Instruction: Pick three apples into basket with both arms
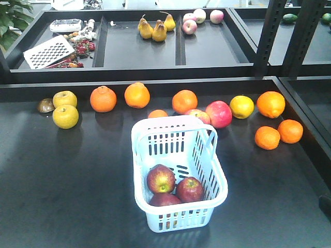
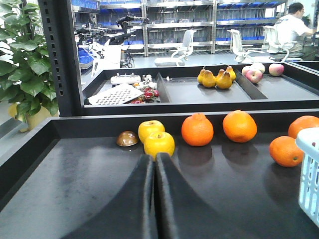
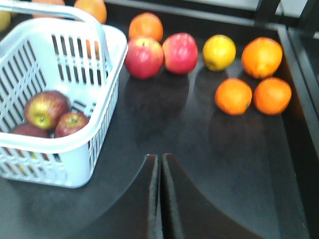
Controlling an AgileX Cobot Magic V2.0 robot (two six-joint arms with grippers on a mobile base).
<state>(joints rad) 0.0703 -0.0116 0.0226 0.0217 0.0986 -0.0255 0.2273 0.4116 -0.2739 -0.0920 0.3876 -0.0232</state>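
Three dark red apples lie in the pale blue-white basket (image 1: 140, 135) at the table's middle: one (image 1: 161, 179) at the left, one (image 1: 190, 189) at the right, one (image 1: 164, 199) at the front. The right wrist view shows the same basket (image 3: 110, 79) with apples (image 3: 46, 108) inside. My left gripper (image 2: 154, 158) is shut and empty above the dark table, short of two yellow apples. My right gripper (image 3: 160, 157) is shut and empty, to the right of the basket. Only the right gripper shows in the exterior view, at the right edge.
Oranges (image 1: 103, 98), yellow apples (image 1: 65, 116), pink-red apples (image 1: 219, 113) and a lemon-yellow fruit (image 1: 241, 106) line the back of the table. Two more oranges (image 1: 267, 137) lie at the right. A raised tray (image 1: 119, 49) behind holds pears, apples and a grater.
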